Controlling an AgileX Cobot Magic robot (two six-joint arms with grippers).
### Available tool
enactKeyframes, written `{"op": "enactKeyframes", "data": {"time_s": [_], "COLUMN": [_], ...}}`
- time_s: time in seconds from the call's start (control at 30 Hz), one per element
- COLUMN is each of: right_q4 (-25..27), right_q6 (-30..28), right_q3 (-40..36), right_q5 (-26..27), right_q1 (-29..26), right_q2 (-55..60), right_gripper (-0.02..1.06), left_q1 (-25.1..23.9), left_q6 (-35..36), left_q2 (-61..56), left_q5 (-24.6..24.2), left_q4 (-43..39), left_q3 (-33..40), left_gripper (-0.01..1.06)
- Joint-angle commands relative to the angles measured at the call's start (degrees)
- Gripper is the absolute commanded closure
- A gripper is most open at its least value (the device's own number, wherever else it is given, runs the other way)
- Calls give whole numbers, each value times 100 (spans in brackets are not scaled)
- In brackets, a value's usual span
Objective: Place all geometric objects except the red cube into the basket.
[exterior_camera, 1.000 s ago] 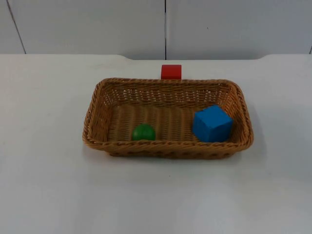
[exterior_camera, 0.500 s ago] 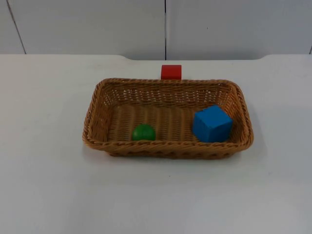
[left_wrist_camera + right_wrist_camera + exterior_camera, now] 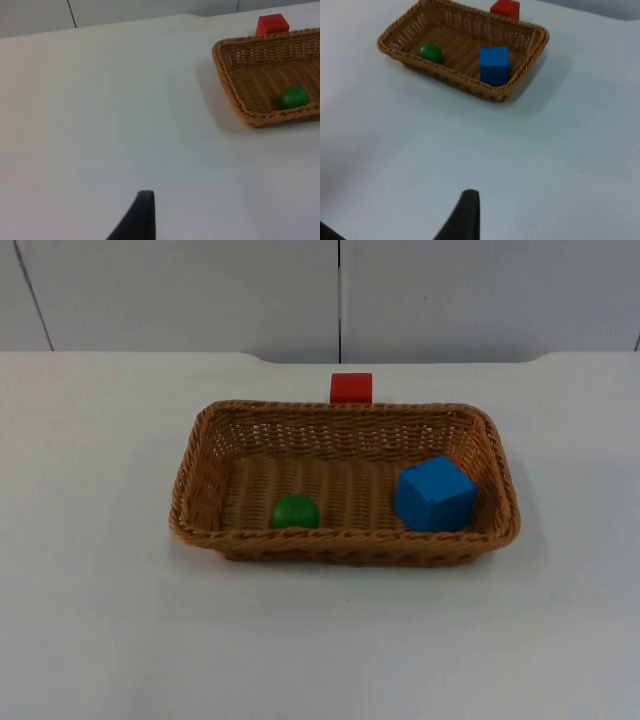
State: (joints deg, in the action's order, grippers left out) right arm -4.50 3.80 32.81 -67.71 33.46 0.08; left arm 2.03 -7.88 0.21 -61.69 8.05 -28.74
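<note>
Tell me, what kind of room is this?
Probably a robot test bench rather than a home: a bare white table top against a grey partition wall, holding a woven wicker basket, a blue cube, a green ball and a red cube.

My fingertip (image 3: 465,215) hung above the white table (image 3: 560,150). The basket (image 3: 520,90) held a green ball (image 3: 430,52) and a blue cube (image 3: 494,65). A red cube (image 3: 505,8) sat just behind it.

Basket (image 3: 190,490) mid-table (image 3: 100,620): ball (image 3: 295,511) inside left, block (image 3: 434,493) inside right; cube (image 3: 351,387) just behind the far rim
</note>
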Motion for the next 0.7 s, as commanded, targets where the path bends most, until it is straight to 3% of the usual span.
{"op": "enactKeyframes", "data": {"time_s": [0.0, 0.1, 0.5, 0.57, 0.67], "right_q4": [-27, -8, -118, -118, -118], "right_q6": [-40, -40, -149, -161, -161], "right_q3": [-175, -222, -342, -342, -342], "right_q5": [312, 685, 590, 590, 590], "right_q1": [-8, -20, -20, -20, -20], "right_q2": [-8, -8, -8, -8, -8], "right_gripper": [17, 17, 16, 14, -1], "left_q1": [-14, -14, -14, -14, -14], "left_q6": [33, 33, 60, 60, 60], "left_q2": [-21, -21, -21, -21, -21], "left_q5": [0, 0, 0, 0, 0], "left_q4": [25, 25, 1, 1, 1], "left_q3": [22, 22, 32, 32, 32], "left_gripper": [0, 0, 0, 0, 0]}}
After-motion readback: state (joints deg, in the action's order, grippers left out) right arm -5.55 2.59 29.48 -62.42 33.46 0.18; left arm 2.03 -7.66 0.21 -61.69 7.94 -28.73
